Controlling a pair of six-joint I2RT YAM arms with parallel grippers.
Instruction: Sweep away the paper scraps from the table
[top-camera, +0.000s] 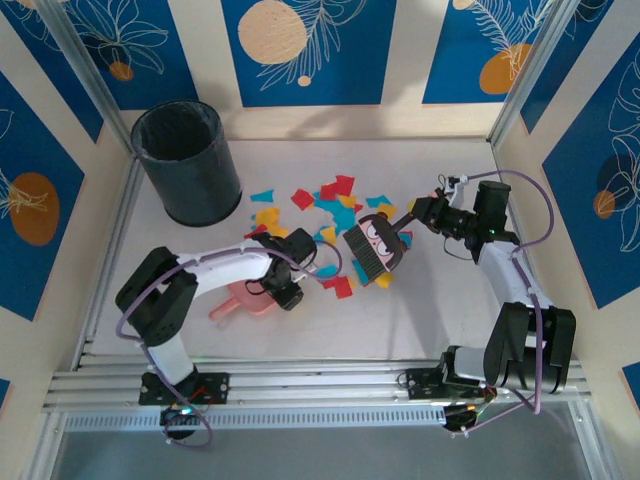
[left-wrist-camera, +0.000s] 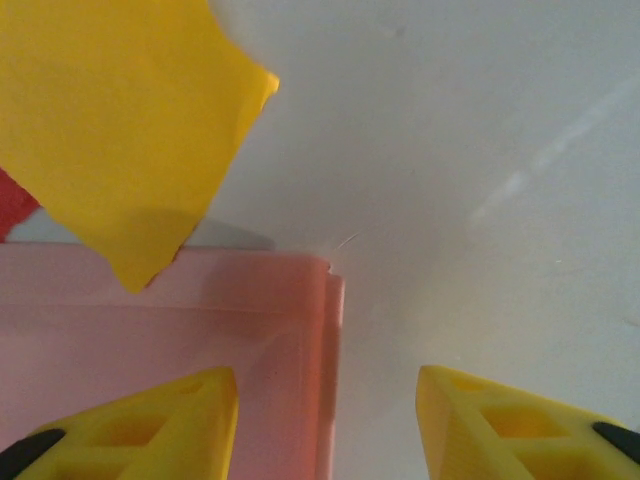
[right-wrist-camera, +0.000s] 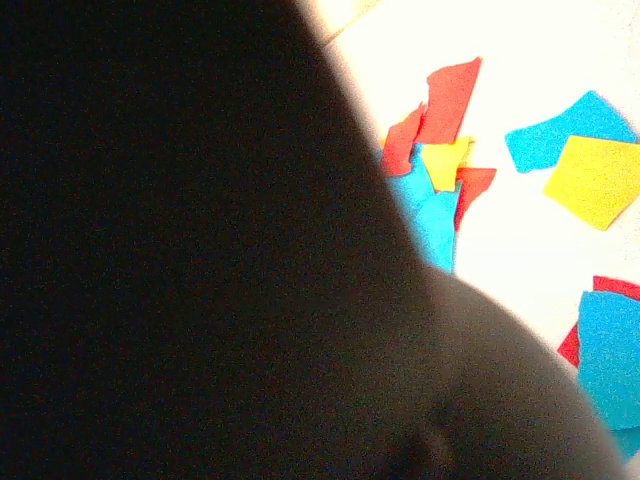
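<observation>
A black bin (top-camera: 185, 165) stands at the far left of the tabletop (top-camera: 440, 300). Nearer, the left gripper (top-camera: 292, 293) hangs released, its fingers apart over the right edge of a pink dustpan (top-camera: 235, 302). The paper scraps (top-camera: 325, 205) lie scattered across the middle of the tabletop, some just beside the dustpan. At their right edge the right gripper (top-camera: 418, 215) is clenched on a small brush (top-camera: 375, 245) set among them.

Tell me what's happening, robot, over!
Left gripper open, straddling pink dustpan edge. Right gripper shut on brush. Paper scraps scattered on table, some beside brush. Black bin stands clear, back left.
</observation>
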